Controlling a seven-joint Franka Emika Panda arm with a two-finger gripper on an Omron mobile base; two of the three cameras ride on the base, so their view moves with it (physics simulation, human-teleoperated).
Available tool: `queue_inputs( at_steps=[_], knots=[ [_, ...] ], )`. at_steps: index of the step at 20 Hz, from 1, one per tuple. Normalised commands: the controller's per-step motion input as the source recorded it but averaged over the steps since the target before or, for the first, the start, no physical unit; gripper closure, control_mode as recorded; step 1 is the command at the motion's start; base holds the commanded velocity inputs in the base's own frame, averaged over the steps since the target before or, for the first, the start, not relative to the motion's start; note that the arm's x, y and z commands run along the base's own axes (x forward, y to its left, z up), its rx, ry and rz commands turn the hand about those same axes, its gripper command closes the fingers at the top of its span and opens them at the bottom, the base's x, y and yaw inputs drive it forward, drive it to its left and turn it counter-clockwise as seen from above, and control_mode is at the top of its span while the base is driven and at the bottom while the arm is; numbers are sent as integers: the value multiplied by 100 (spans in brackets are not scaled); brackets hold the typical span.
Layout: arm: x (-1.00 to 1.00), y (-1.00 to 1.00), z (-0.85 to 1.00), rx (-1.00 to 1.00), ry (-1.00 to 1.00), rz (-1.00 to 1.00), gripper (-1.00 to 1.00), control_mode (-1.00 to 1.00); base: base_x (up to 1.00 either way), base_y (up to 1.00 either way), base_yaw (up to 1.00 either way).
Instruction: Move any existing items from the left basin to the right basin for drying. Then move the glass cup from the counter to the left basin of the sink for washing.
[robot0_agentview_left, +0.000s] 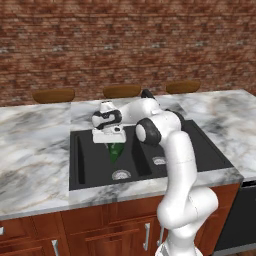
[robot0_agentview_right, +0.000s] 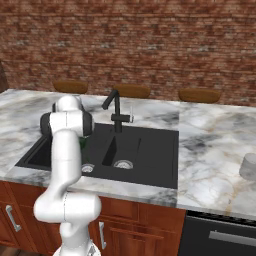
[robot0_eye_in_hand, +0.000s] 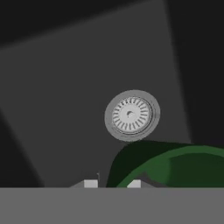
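Tool (robot0_agentview_left: 114, 144) pinching the rim of the dark green glossy bowl (robot0_agentview_left: 116, 151) above the black sink's left basin (robot0_agentview_left: 95, 162); that thin edge hold looks liable to slip crossing the divider.

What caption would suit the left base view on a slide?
White robot arm's gripper lifts a dark green bowl above the left basin of the black double sink.

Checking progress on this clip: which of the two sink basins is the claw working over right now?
The left basin. The claw hangs above it, shut on a green item, with that basin's drain below. The right basin, past the divider, has nothing over it.
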Motion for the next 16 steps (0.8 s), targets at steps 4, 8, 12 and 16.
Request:
queue_inputs(
  at_steps=[4, 8, 12, 16],
  knots=[
    [-46, 0, 50, 0, -2, -10, 100, -100, 0, 0, 0],
    [-47, -12, 41, 0, -1, -10, 100, -100, 0, 0, 0],
    [-43, -16, 36, 0, 0, -10, 100, -100, 0, 0, 0],
    [-48, -29, 31, 0, -2, -9, 100, -100, 0, 0, 0]
  ],
)
